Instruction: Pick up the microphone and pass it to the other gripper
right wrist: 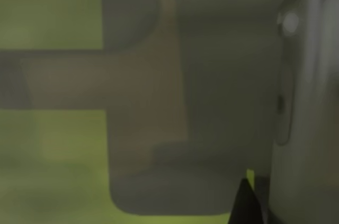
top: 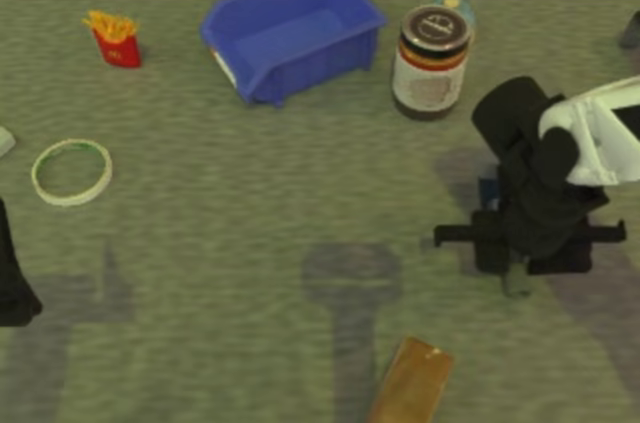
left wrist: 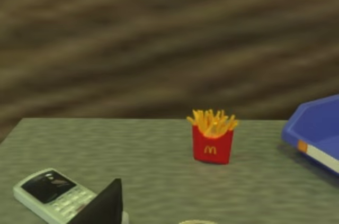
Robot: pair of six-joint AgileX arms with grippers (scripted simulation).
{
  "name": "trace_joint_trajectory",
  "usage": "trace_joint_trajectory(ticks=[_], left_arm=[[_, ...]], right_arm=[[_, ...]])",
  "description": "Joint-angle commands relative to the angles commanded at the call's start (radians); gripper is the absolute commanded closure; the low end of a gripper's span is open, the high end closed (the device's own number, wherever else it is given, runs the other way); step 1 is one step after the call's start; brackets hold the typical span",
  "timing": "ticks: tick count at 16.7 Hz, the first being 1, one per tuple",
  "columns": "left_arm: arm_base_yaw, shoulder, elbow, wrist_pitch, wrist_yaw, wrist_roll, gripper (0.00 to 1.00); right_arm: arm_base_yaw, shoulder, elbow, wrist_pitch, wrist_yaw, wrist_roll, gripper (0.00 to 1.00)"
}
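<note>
My right gripper (top: 520, 261) hangs over the table's right side, its black body covering most of what lies under it. A short silver-grey piece of the microphone (top: 517, 283) pokes out just below it in the top view. In the right wrist view the microphone's handle (right wrist: 307, 97) fills the edge of the picture, close beside the one black fingertip (right wrist: 244, 203) that shows. That fingertip sits far off centre, so the jaws stand open. I cannot tell whether the handle lies between them. The other gripper, my left one (top: 12, 288), is parked open at the left edge.
A blue bin (top: 295, 28) and a brown-lidded jar (top: 432, 61) stand at the back. A red fries box (top: 115, 38) and a tape ring (top: 72, 171) are on the left, near a phone (left wrist: 50, 195). A wooden block (top: 412, 383) lies at the front.
</note>
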Motion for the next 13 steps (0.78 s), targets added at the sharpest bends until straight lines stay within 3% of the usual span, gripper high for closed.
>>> trace_joint_trajectory(ticks=[3,4,6,9,13], left_arm=[[0.000,0.000,0.000,0.000,0.000,0.000,0.00],[0.000,0.000,0.000,0.000,0.000,0.000,0.00],[0.000,0.000,0.000,0.000,0.000,0.000,0.00],[0.000,0.000,0.000,0.000,0.000,0.000,0.00],[0.000,0.000,0.000,0.000,0.000,0.000,0.00]], right_arm=[[0.000,0.000,0.000,0.000,0.000,0.000,1.00],[0.000,-0.046,0.016,-0.027,0.027,-0.017,1.00],[0.001,-0.048,0.014,-0.015,0.023,-0.021,1.00],[0.004,-0.066,-0.006,0.078,-0.004,-0.051,1.00],[0.005,-0.115,-0.066,0.326,-0.073,-0.121,1.00]])
